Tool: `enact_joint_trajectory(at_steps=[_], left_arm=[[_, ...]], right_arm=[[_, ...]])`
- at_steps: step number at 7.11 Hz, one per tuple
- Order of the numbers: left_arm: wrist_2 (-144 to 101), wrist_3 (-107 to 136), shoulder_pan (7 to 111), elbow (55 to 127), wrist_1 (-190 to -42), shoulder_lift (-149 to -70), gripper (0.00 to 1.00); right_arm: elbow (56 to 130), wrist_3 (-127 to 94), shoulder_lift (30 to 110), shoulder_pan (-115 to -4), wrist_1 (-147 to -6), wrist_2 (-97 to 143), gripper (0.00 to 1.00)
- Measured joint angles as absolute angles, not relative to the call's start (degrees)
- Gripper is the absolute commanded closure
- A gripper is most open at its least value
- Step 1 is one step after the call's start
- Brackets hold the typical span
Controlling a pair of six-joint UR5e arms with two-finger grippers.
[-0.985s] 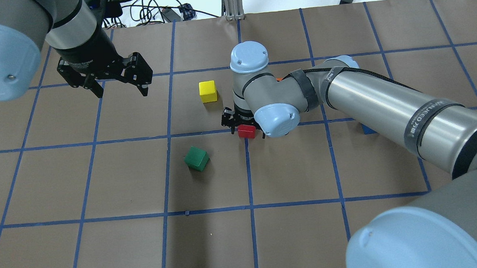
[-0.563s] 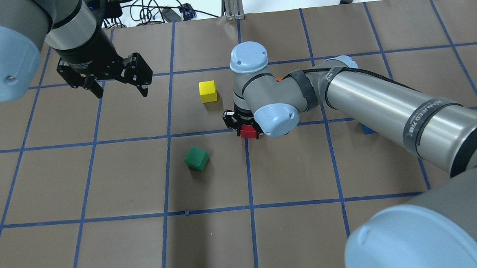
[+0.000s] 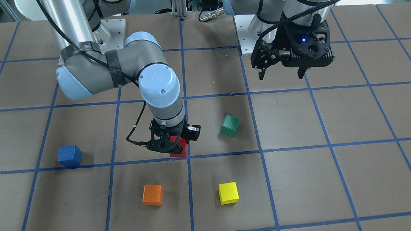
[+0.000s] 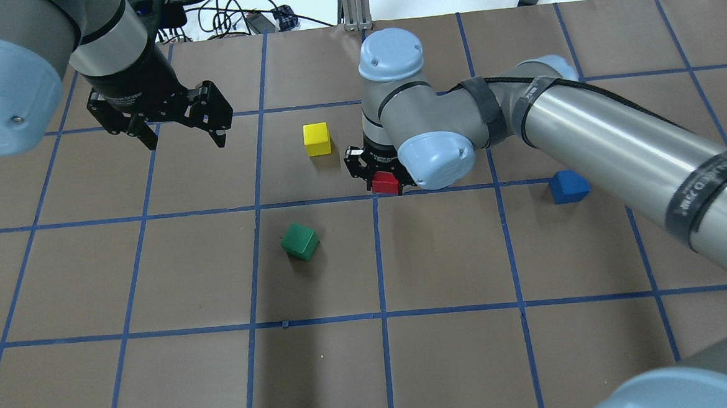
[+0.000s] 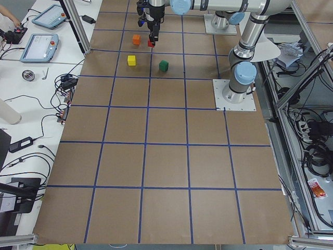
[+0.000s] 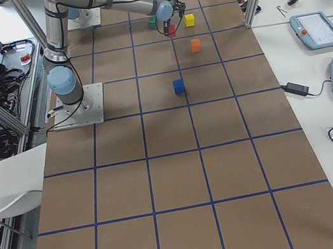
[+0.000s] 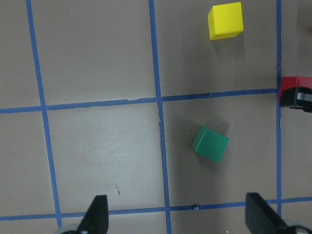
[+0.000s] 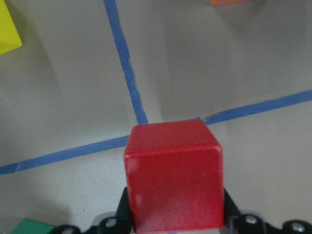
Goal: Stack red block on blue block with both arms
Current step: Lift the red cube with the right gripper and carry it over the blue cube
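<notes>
Right gripper (image 4: 384, 179) fingers pinch small matte red cube (image 8: 173, 175) for carriage toward small matte blue cube (image 4: 568, 187); left gripper (image 4: 186, 137) fingers spread, standing clear.

White lettering on right arm (image 4: 615, 141) — too blurred, seemingly, to read

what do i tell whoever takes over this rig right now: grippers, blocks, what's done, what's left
The right gripper is shut on the red block, near the middle of the table. The block is clear of the surface.
The left gripper is open and empty, hanging above the table on the robot's left.
The blue block sits alone on the table to the robot's right, with nothing on it.
Done: red block grasped.
Left: carry it over the blue block, set it on top, release.
</notes>
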State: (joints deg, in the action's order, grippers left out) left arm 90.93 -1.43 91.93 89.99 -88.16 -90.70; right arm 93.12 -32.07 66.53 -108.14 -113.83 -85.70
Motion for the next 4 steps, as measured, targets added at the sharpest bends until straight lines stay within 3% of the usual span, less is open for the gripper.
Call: enact_joint_trajectory(at_steps=[4], left_arm=[[90.91,-1.41,91.95,89.98,-88.22,-90.7,0.0]], right_arm=[[89.42,-16.84,74.98,-97.02,-99.15,-86.61,1.0]])
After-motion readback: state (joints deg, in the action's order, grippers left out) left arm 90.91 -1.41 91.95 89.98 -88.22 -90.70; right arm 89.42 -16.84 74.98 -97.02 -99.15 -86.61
